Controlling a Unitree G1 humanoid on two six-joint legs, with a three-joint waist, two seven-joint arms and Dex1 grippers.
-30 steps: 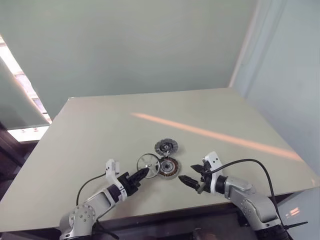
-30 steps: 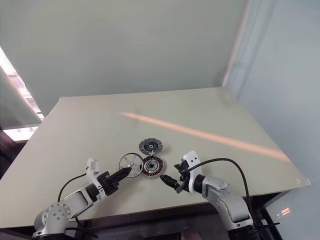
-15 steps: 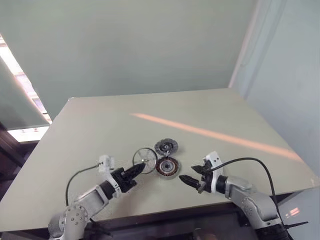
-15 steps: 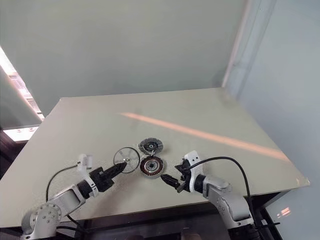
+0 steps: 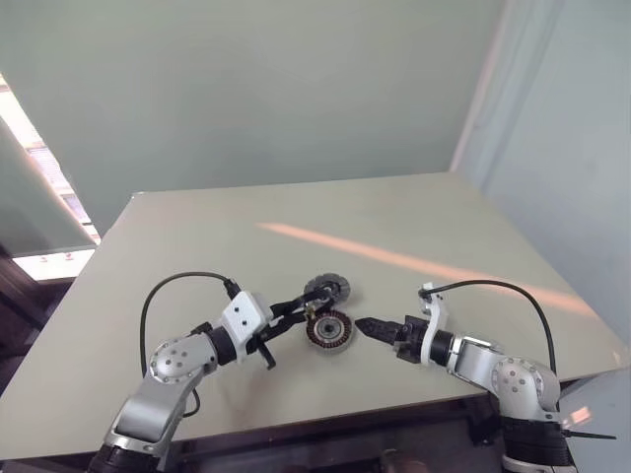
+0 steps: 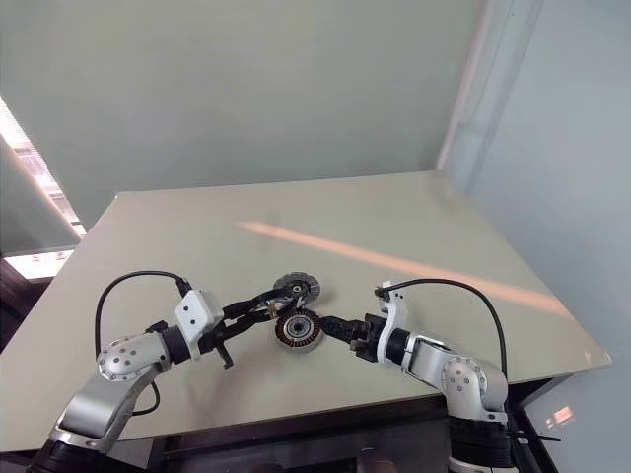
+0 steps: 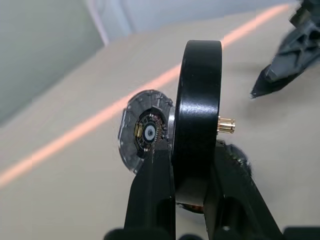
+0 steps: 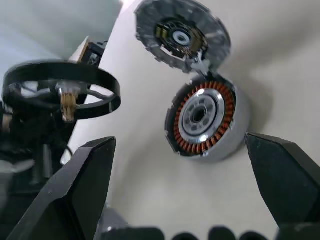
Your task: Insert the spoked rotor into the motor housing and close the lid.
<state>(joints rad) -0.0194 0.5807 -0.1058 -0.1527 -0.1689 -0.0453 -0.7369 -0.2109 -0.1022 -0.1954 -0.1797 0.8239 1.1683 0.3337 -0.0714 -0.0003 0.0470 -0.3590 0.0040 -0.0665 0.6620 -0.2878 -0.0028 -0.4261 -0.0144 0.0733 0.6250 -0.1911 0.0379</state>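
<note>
Left jaws clamped on spoked rotor above motor housing, right jaws wide beside it

Bare lab: plain table, blank walls

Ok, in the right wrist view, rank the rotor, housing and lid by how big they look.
1. The lid and the spoked rotor span about alike; the rotor is seen nearly edge-on, held in the left gripper, and is nearer the camera, so I won't separate them.
2. The motor housing looks smallest.
</note>
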